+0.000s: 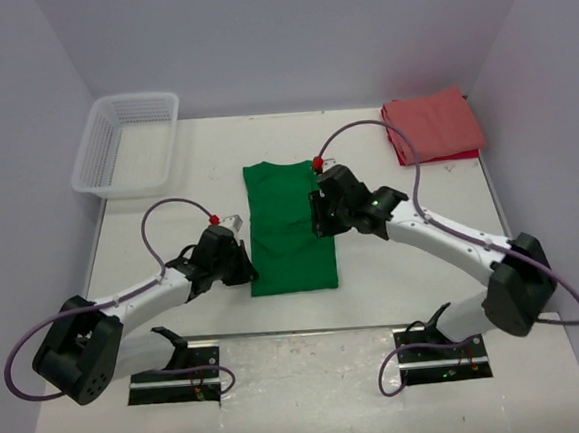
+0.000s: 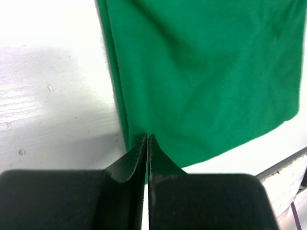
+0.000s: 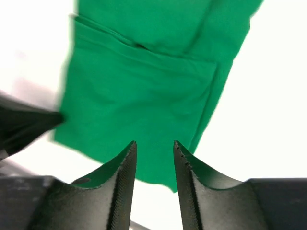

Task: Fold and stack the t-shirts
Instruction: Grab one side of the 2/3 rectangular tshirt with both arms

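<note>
The bright green t-shirt lies flat mid-table, folded into a long strip. It also shows in the left wrist view and the right wrist view. The salmon-red t-shirt lies folded at the back right. My left gripper is shut, its tips at the green shirt's left edge near the near corner. No cloth bunches there. My right gripper is open and empty, hovering over the green shirt's right edge.
A white mesh basket stands at the back left corner. The table's near edge and both arm bases lie just in front of the green shirt. Purple cables loop over both arms.
</note>
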Robot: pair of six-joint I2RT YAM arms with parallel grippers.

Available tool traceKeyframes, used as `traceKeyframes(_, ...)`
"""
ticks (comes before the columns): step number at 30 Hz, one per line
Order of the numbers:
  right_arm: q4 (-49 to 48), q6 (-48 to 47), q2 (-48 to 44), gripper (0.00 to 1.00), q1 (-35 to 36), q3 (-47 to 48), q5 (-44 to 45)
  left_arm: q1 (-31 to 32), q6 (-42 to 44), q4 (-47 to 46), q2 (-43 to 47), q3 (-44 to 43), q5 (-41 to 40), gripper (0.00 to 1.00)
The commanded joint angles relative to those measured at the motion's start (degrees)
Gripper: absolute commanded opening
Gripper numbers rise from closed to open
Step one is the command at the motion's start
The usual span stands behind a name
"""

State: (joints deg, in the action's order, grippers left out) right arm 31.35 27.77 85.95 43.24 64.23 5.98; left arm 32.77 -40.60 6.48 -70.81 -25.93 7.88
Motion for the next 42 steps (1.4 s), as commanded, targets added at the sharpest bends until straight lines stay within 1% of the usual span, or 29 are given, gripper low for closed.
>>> traceKeyframes(1, 1.78, 1.49, -7.8, 0.39, 0.35, -3.04, -2.19, 0.1, 1.84, 1.51, 4.01, -1.84, -0.32, 0.02)
traceKeyframes(2, 2.56, 2.54, -9.91, 0.4, 0.35, -4.19, -2.55, 0.1, 1.84, 2.3, 5.4, -2.1, -0.76, 0.04)
traceKeyframes(3, 2.31, 3.77, -10.97, 0.4, 0.44, -7.33, -2.99, 0.1, 1.93, 4.66, 5.94, -2.54, -1.28, 0.05)
traceKeyframes(5, 1.09, 7.11, -14.56, 0.4, 0.35, -11.56, -5.62, 0.1, 1.75, 8.0, 7.17, -4.03, -4.35, 0.12)
traceKeyframes(6, -1.88, 8.6, -15.89, 0.41, 0.26, -16.63, -6.67, 0.1, 1.49, 10.72, 7.52, -4.82, -5.93, 0.17)
traceKeyframes(7, -3.3, 11.75, -17.12, 0.41, 0.35, -19.03, -9.38, 0.1, 1.4, 11.62, 8.13, -5.09, -6.55, 0.25)
traceKeyframes(8, -7.49, 12.91, -18.44, 0.42, 0.35, -21.4, -11.49, 0.1, 1.14, 12.49, 8.4, -5.18, -7.0, 0.29)
traceKeyframes(9, -9.71, 13.97, -20.98, 0.43, 0.35, -26.21, -12.99, 0.1, 1.05, 13.2, 8.66, -5.27, -6.91, 0.33)
traceKeyframes(10, -11.3, 16.68, -22.57, 0.45, 0.26, -28.52, -14.23, 0.1, 1.05, 13.29, 8.93, -5.18, -6.56, 0.39)
traceKeyframes(11, -14.88, 17.92, -24.5, 0.47, 0.35, -30.72, -14.59, 0.01, 1.05, 13.29, 9.02, -5.09, -6.04, 0.41)
traceKeyframes(12, -16.48, 19.41, -28.17, 0.52, 0.26, -34.57, -14.77, 0.1, 1.05, 13.12, 8.93, -4.92, -4.73, 0.43)
traceKeyframes(13, -17.28, 20.04, -29.77, 0.53, 0.26, -35.83, -15.03, 0.1, 1.14, 12.68, 9.1, -4.57, -3.76, 0.46)
traceKeyframes(16, -17.29, 20.57, -33.29, 0.57, -0.09, -37.94, -13.45, 0.01, 1.57, 11.36, 9.02, -3.69, -1.56, 0.47)
traceKeyframes(20, -18.16, 21.71, -33.92, 0.58, -0.35, -39.79, -12.31, 0.1, 1.84, 10.83, 9.11, -3.07, -0.41, 0.47)
traceKeyframes(21, -18.78, 21.71, -33.57, 0.61, -0.53, -40.58, -12.57, 0.1, 1.84, 10.75, 9.11, -2.81, 0.03, 0.47)
traceKeyframes(26, -22.55, 23.29, -27.17, 0.63, -1.23, -42.51, -12.57, 0.1, 1.4, 10.83, 9.72, -2.28, 1.79, 0.48)
traceKeyframes(31, -24.93, 24.09, -22.33, 0.63, -2.2, -43.48, -11.61, 0.1, 1.22, 12.32, 11.91, -2.63, 1.09, 0.48)
traceKeyframes(32, -26.59, 24.0, -20.93, 0.63, -2.46, -43.92, -11.95, 0.1, 1.22, 12.76, 12.09, -2.89, 1.17, 0.48)
traceKeyframes(36, -27.84, 23.39, -18.2, 0.63, -3.43, -43.4, -12.39, 0.1, 1.31, 13.56, 12.71, -3.16, 1.09, 0.48)
traceKeyframes(42, -29.59, 25.49, -17.66, 0.63, -3.43, -44.01, -13.18, 0.1, 1.31, 14.0, 13.06, -2.98, 0.91, 0.48)
